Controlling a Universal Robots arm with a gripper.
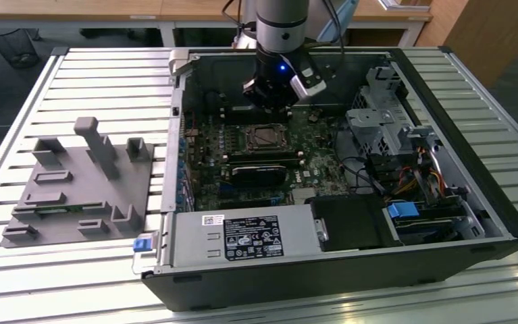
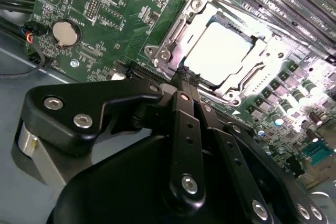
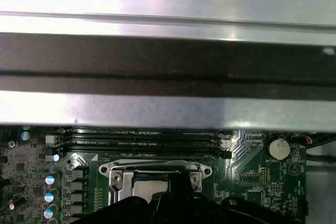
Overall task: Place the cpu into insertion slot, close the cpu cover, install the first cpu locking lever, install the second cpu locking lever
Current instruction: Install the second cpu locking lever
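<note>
The gripper (image 2: 185,77), jaws pinched together and apparently empty, hovered at the edge of the insertion slot (image 2: 220,51), where the cpu (image 2: 218,51) sat seated beneath the lowered cpu cover (image 2: 170,45), levers seemingly still unlatched.

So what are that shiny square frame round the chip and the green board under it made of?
The shiny square frame looks like bare polished metal: it glints silvery under the light. The green board seems to be lacquered circuit laminate, glossy, with fine printed traces; its core cannot be told.
</note>
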